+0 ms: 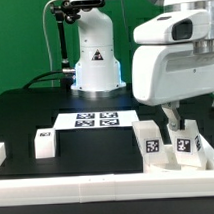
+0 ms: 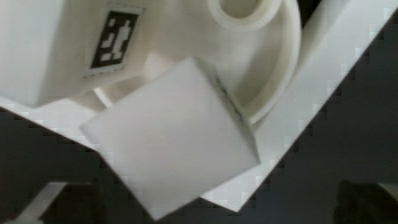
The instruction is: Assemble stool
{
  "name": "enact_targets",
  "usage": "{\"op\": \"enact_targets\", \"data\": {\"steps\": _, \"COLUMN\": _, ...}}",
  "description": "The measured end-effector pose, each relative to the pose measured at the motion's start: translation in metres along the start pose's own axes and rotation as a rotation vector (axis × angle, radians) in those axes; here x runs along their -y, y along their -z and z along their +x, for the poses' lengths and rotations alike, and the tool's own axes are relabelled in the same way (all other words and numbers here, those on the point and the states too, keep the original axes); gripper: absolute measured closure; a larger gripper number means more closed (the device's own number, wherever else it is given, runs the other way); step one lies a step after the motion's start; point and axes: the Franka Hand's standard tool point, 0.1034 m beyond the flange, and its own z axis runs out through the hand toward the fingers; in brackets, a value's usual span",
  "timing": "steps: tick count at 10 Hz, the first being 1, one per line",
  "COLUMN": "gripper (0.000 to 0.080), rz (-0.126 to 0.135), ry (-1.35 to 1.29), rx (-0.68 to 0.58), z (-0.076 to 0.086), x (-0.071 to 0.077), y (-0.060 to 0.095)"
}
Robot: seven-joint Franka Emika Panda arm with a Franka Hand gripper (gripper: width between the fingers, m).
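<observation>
The round seat of the stool lies right under me in the wrist view, a thick white disc with a sunken ring in its face. A blocky white leg lies tilted across its edge and hides part of it. Just beside the seat stands another white piece whose black-and-white tag faces my camera; I cannot tell whether it touches the disc. In the exterior view these parts sit near the front of the black table, on the exterior view's right. There I make out two tagged white blocks, one a little further toward that view's left than the other, but I cannot match them with certainty to what my wrist sees. My gripper hangs directly above them, its fingers spread wide and clamped on nothing. Well apart, toward the exterior view's left, a lone leg lies on its side with its tag on top. The marker board lies flat in the middle of the table, between that leg and the blocks. Behind it rises my white base, and a long white border rail runs along the front edge.
</observation>
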Motion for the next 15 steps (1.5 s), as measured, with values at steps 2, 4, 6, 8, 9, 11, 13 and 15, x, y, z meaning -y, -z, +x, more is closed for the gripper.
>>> {"op": "enact_targets", "data": {"steps": 2, "gripper": 0.0151, "rz": -0.040, "ry": 0.021, "rx": -0.062, "z": -0.001, "x": -0.009, "y": -0.007}}
{"op": "enact_targets", "data": {"steps": 4, "gripper": 0.0178, "rz": -0.052, "ry": 0.020, "rx": -0.080, "z": -0.003, "x": -0.007, "y": -0.011}}
{"op": "enact_targets", "data": {"steps": 6, "gripper": 0.0351, "rz": -0.052, "ry": 0.018, "rx": -0.080, "z": -0.004, "x": -0.008, "y": -0.011}}
{"op": "enact_targets", "data": {"steps": 8, "gripper": 0.0458, "rz": -0.053, "ry": 0.015, "rx": -0.080, "z": -0.004, "x": -0.009, "y": -0.011}}
{"op": "enact_targets", "data": {"steps": 9, "gripper": 0.0458, "rz": -0.053, "ry": 0.015, "rx": -0.080, "z": -0.004, "x": -0.010, "y": -0.011}}
{"op": "enact_targets", "data": {"steps": 11, "gripper": 0.0458, "rz": -0.053, "ry": 0.012, "rx": -0.080, "z": -0.005, "x": -0.011, "y": -0.011}}
{"op": "enact_targets", "data": {"steps": 13, "gripper": 0.0458, "rz": -0.050, "ry": -0.047, "rx": -0.080, "z": -0.004, "x": -0.016, "y": -0.009}}
{"op": "enact_targets", "data": {"steps": 15, "gripper": 0.0456, "rz": -0.034, "ry": -0.147, "rx": -0.086, "z": -0.005, "x": -0.028, "y": -0.006}}
